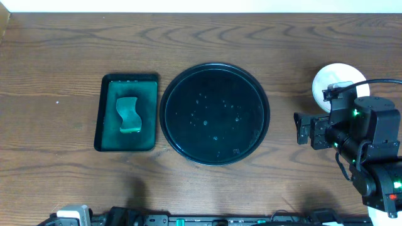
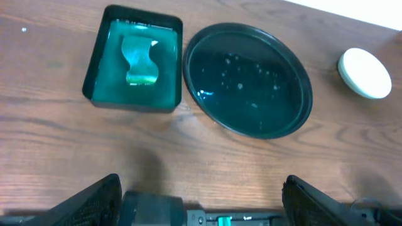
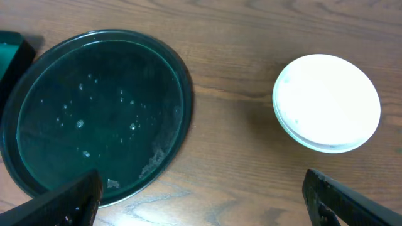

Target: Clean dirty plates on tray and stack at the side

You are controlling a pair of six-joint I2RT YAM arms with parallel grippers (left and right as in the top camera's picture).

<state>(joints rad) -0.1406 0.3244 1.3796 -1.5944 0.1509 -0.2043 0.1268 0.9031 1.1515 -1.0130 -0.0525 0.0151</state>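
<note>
The round black tray [image 1: 215, 113] sits mid-table with no plates on it, only water drops; it also shows in the left wrist view [image 2: 247, 80] and the right wrist view [image 3: 94, 113]. The plates [image 1: 334, 80] are stacked at the right side, white on top, partly behind my right arm; they also show in the left wrist view [image 2: 364, 73] and the right wrist view [image 3: 326, 102]. My right gripper [image 3: 201, 201] is open and empty, above the bare table between tray and stack. My left gripper [image 2: 198, 201] is open and empty at the table's near edge.
A rectangular dark green tray [image 1: 127, 113] with a pale green sponge [image 1: 129, 115] stands left of the black tray. My right arm [image 1: 358, 135] occupies the right front. Bare wooden table [image 1: 201, 37] lies at the back.
</note>
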